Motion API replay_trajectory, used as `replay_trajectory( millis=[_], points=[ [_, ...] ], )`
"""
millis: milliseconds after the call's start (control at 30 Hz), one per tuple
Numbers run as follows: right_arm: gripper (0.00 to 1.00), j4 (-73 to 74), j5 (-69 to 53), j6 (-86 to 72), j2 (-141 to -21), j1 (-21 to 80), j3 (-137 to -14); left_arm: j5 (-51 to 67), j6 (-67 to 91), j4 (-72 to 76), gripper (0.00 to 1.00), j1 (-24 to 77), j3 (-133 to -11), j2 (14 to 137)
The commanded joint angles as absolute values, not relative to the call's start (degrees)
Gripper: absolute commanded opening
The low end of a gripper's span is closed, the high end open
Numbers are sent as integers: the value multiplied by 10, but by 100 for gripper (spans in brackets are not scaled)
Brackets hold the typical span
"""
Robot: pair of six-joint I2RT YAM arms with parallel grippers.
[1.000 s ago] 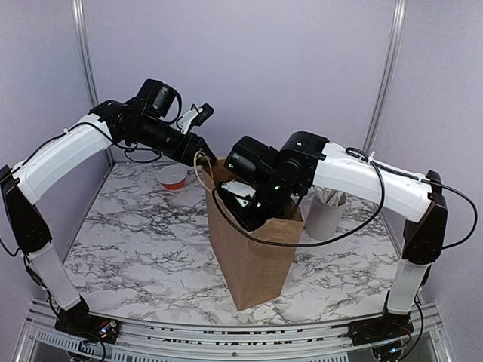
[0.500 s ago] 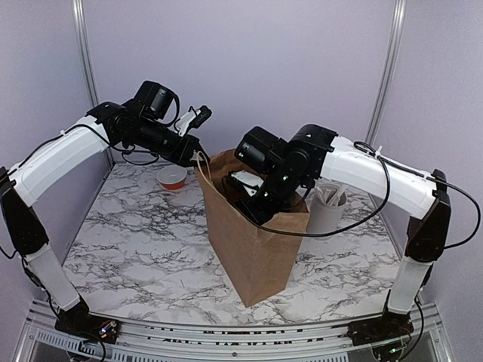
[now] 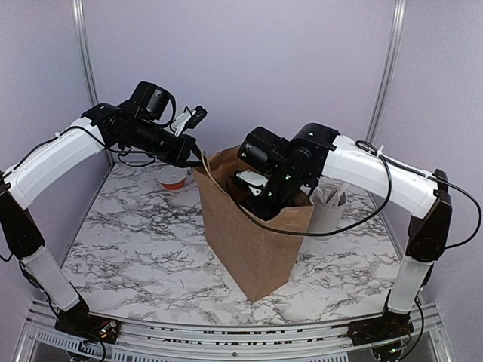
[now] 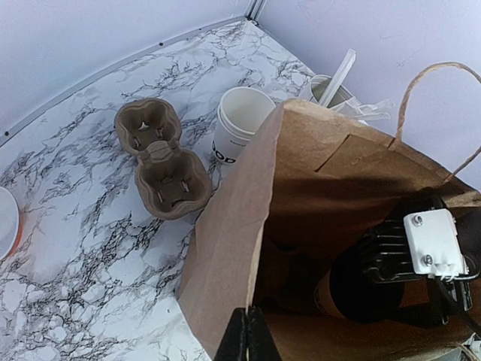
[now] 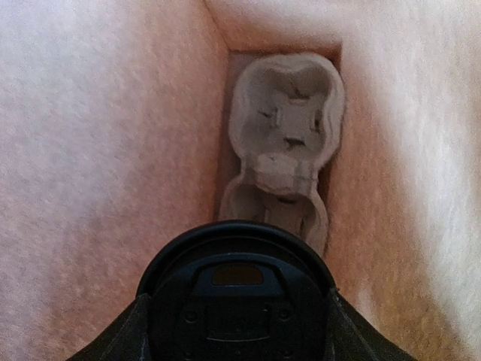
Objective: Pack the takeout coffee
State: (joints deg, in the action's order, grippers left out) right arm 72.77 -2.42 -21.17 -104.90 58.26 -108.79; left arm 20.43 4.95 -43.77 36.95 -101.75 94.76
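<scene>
Right wrist: right fingers (image 5: 114,342), wide, clasp black lid (image 5: 237,301); left fingers (image 4: 239,340) pinch bag (image 4: 225,248).

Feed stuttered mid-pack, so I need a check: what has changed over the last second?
The left gripper closed on the brown paper bag's rim and tugged it leftward, widening the mouth. The right gripper, still holding the black-lidded takeout cup inside the bag, eased slightly up and right. The red-and-white bowl and white utensil holder stayed put.
</scene>
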Motion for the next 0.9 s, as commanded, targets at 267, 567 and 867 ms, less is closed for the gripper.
replay_trajectory(
  millis=[267,567,867],
  points=[
    [50,745,2,-225,-1060,600,-1058,191,63,-437,0,374,-1003,918],
    [50,721,3,-232,-1045,603,-998,186,68,-433,0,374,-992,912],
    [50,692,10,-238,-1034,606,-955,179,71,-432,0,374,-989,909]
  ],
)
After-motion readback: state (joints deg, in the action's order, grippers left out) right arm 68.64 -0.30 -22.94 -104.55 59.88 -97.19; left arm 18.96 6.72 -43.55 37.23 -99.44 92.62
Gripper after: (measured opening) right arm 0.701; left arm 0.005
